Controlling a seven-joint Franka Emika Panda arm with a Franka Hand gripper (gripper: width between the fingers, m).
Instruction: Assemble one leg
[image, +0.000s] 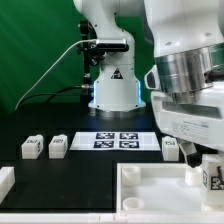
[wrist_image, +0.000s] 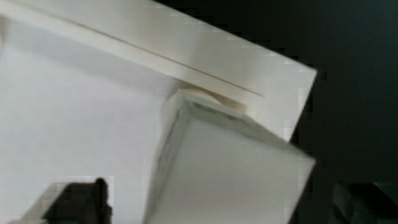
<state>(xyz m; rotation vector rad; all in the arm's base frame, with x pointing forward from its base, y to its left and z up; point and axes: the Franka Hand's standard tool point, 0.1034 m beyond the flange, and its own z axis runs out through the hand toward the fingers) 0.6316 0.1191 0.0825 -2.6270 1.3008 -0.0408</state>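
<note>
Four legs showed: one leg (image: 212, 179) stood against the tray (image: 150, 186) between the pincer (wrist_image: 217, 206) fingertips, spread clear of it, a second leg (image: 170, 148) near, a third leg (image: 57, 147) and fourth leg (image: 32, 148) well apart beyond the marker board (image: 118, 140).

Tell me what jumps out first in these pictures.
The arm's tool looms large at the exterior view's right, directly over a tagged white leg at a corner of the large white tray-like piece. Farther back on the black table, the marker board lies in the middle. Two loose legs sit toward the exterior view's left of it and another leg toward its right.
</note>
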